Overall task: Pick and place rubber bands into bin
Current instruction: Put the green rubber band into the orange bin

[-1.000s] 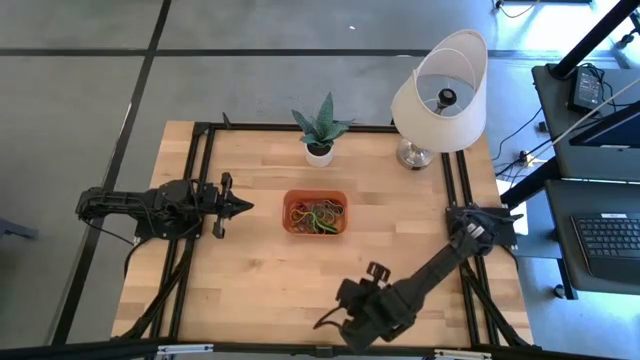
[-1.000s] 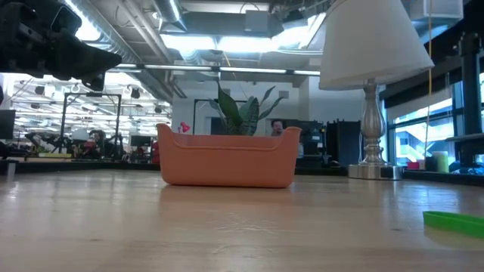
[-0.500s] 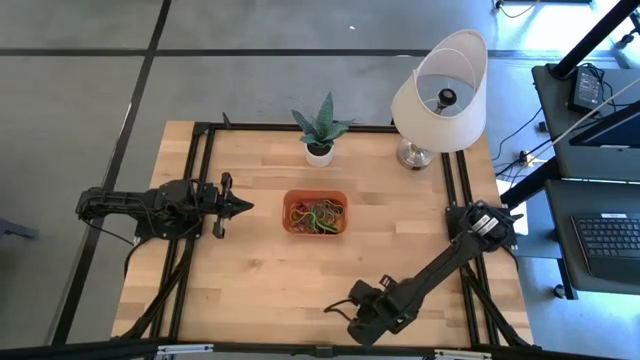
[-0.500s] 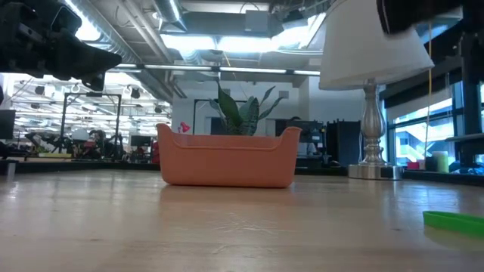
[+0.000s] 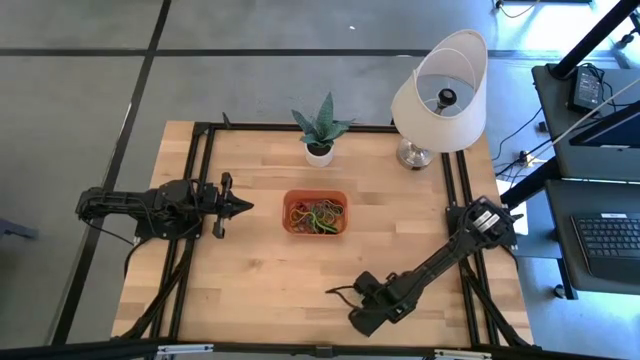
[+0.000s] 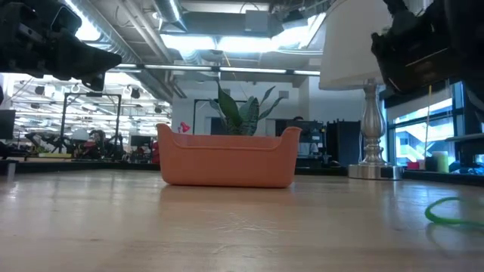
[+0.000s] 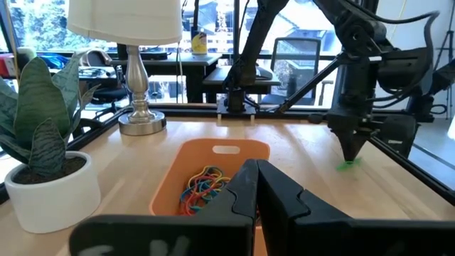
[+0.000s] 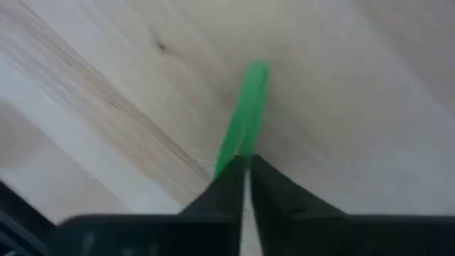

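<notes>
The table (image 5: 260,270) is pale, smooth butcher-block wood with visible grain and a low satin sheen, edged by a matt black metal frame (image 5: 200,180). The bin (image 6: 227,159) looks like smooth orange-red plastic, slightly glossy. The rubber bands (image 7: 204,188) in it, and the green rubber band (image 8: 244,117) on the wood, look thin, rubbery and matt. The lamp's shade (image 5: 440,90) appears to be matt white fabric or paper, its stem and base (image 6: 372,143) shiny polished metal. The plant pot (image 7: 53,192) is smooth, matt white. Both grippers' fingers (image 7: 284,199) look like matt black plastic.
</notes>
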